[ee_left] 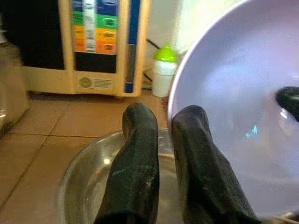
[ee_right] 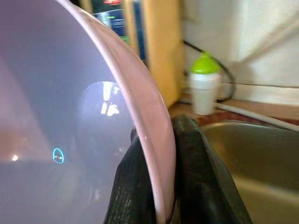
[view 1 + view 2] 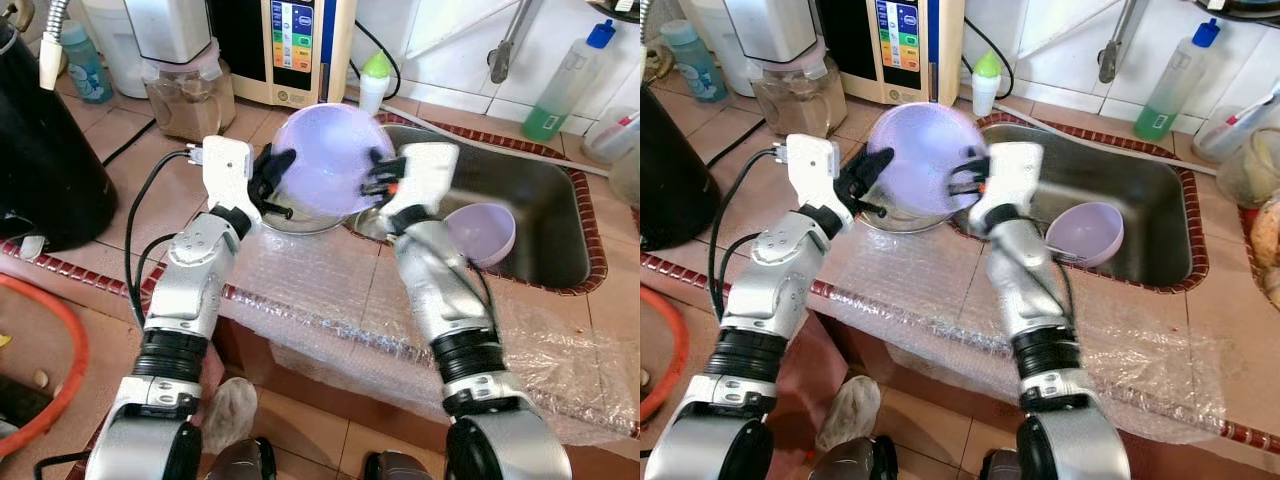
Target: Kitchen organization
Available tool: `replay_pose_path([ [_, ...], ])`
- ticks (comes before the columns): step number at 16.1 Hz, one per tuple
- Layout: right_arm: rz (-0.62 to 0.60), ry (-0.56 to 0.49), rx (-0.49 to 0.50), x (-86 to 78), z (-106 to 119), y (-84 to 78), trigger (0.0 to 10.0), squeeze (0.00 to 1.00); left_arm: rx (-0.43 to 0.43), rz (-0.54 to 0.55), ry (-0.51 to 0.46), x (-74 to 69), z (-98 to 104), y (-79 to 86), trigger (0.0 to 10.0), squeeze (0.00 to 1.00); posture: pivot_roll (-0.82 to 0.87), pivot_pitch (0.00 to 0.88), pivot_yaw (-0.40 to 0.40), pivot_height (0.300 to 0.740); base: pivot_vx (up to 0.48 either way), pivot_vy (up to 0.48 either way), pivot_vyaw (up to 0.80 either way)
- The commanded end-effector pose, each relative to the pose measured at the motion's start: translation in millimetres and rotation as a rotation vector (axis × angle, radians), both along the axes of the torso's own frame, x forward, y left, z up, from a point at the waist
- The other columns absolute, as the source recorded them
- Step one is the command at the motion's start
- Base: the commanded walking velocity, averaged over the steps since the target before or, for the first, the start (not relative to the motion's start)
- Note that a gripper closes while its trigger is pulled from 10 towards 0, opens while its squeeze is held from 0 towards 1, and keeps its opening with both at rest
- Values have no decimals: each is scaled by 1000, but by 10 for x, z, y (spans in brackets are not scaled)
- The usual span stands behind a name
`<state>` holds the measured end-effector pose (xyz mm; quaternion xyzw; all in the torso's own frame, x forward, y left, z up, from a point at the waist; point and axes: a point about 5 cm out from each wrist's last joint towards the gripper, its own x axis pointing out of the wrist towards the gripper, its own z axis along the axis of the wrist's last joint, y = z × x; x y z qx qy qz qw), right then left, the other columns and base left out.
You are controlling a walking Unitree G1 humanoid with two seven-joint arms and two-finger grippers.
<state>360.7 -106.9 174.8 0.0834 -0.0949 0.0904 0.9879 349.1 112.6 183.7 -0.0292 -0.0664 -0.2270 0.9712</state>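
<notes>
The right gripper holds the big purple bowl (image 3: 325,160) by its rim, left gripper (image 3: 272,172) empty beside it, above the steel bowl (image 1: 88,186) on the counter (image 3: 150,170) left of the sink (image 3: 560,215). Step: moving the bowl. Next likely needs lowering it level into the steel bowl.

Tiled counter (image 3: 130,170) under bubble wrap (image 3: 330,300)

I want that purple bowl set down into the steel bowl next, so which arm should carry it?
Probably the right. Only the right pincer clamps the purple bowl's rim, but the left pincer hangs right over the steel bowl, while the right pincer sits on the sink side.
</notes>
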Motion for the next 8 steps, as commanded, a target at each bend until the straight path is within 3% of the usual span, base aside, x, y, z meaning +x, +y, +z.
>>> replay_pose_path([
  [1,-97,-35,44,47,108,-182,0,0,33,-3,-39,-22,50,24,10000,1000,-110,54,-15,740,0,0,0],
  [5,-190,-67,92,78,227,-328,0,0,72,-61,-52,-67,47,-43,10000,1000,-110,65,-10,740,0,0,0],
  [6,-217,-72,71,83,229,-365,0,0,85,-74,-47,-82,21,-55,10000,1000,-110,66,-9,740,0,0,0],
  [8,-409,7,-52,106,91,-658,0,0,144,-184,-25,-197,-93,-141,10000,1000,-108,71,-7,740,0,0,0],
])
